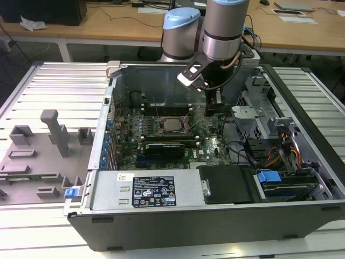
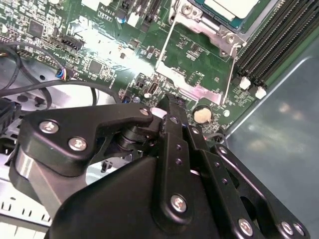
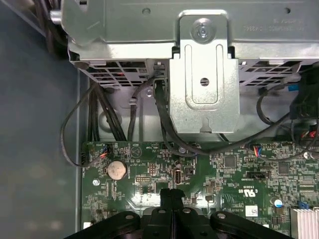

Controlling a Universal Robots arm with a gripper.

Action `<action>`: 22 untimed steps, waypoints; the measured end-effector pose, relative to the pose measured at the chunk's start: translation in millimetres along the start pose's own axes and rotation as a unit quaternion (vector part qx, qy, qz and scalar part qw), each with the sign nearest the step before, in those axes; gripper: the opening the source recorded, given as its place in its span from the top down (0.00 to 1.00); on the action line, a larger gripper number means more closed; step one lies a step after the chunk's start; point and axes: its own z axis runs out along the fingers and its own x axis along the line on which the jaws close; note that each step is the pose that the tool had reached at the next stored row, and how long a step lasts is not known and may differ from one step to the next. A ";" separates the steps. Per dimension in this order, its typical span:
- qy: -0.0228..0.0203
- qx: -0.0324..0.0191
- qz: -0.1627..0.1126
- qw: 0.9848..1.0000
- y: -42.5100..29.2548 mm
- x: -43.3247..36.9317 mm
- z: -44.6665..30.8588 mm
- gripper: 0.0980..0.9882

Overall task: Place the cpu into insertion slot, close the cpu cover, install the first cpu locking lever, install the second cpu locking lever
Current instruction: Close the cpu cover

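In the exterior view, an open computer case (image 1: 215,221) lies on its side on a slatted metal table (image 1: 54,81). The robot arm reaches down into it from the case's far wall. The gripper (image 1: 216,107) hangs low over the motherboard (image 1: 210,145), near the board's edge at the exterior view's right, beside the drive bays. The cpu (image 1: 172,123) sits flat in the insertion slot (image 1: 160,123) near the middle of the board, well apart from the gripper. A grey fixture tray (image 1: 38,162) rests on the table at the case's other side.

In the second wrist view, the gripper's black linkage fills the foreground, with its fingertips (image 2: 167,104) drawn together over the board. Beyond them the cpu (image 2: 227,7) lies in the slot's silver frame. The cpu cover (image 2: 192,90) appears to be swung open, though the angle makes this hard to confirm; green board shows through its window. A round coin cell (image 2: 202,115) sits just beside the cover's near edge. Long black memory slots (image 2: 279,40) run alongside the slot.

In the first wrist view, the two fingers (image 3: 167,199) meet with no gap and grip nothing. The same coin cell (image 3: 115,169) lies near the board's corner. Black cables (image 3: 70,129) loop past a silver metal bracket (image 3: 204,84) at the board's edge.
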 end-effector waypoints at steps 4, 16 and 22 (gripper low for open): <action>0.000 0.000 0.000 1.000 0.0 0.0 0.6 0.99; 0.003 0.056 0.001 0.998 1.3 0.4 1.5 0.99; 0.003 0.047 0.001 0.999 -19.4 3.2 -0.1 0.99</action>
